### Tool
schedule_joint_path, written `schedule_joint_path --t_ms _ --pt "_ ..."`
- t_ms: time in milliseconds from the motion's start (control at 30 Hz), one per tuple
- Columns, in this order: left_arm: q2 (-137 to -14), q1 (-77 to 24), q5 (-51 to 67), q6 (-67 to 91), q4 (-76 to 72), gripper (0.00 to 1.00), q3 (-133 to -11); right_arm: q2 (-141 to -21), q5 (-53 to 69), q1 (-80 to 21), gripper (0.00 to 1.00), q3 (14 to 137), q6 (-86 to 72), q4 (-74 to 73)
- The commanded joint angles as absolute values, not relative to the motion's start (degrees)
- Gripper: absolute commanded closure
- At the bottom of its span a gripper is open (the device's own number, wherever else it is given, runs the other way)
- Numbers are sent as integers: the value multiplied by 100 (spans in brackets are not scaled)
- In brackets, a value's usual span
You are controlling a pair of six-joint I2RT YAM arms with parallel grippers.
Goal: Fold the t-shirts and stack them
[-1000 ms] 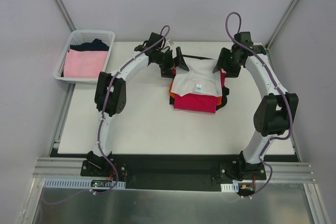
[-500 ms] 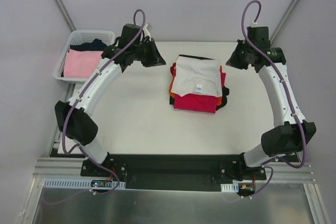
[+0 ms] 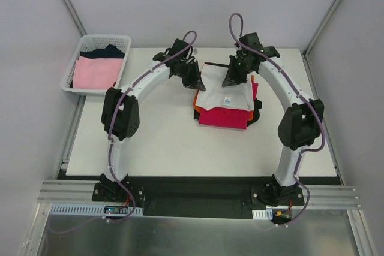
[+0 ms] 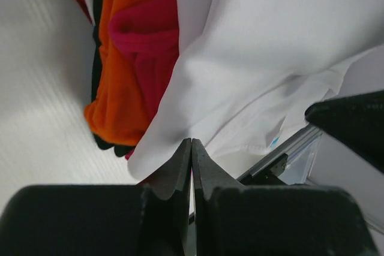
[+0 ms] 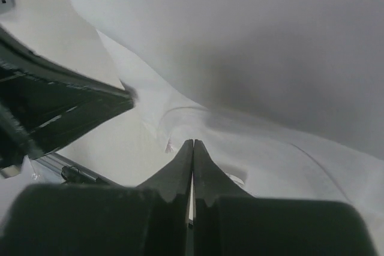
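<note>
Evidently we have our left hand [image 3: 195,82] and right hand [image 3: 230,80] each shut over the white shirt [image 3: 223,94], atop the pile [image 3: 222,118], presumably to fold it.

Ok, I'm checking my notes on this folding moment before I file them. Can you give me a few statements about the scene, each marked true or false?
1. The white t-shirt lies on top of the stack on the table. True.
2. The basket holds an orange shirt. False: it holds a pale pink t-shirt and a navy t-shirt.
3. The left gripper and the right gripper both have their jaws shut. True.
4. The left gripper hangs over the basket. False: both grippers are over the white t-shirt.
</note>
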State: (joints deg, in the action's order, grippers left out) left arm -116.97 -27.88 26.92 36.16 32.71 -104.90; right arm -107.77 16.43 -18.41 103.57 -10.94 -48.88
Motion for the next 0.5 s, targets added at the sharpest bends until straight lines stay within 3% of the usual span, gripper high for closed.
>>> schedule_joint_path --t_ms 0,467 --pt "-12162 -2909 3163 3849 3252 100 -11635 -10915 1925 -1925 99 11144 -1072 -5036" --pt "-12086 -2935 3278 3814 3252 100 -11479 -11952 3330 -2004 99 11777 -1134 -4948"
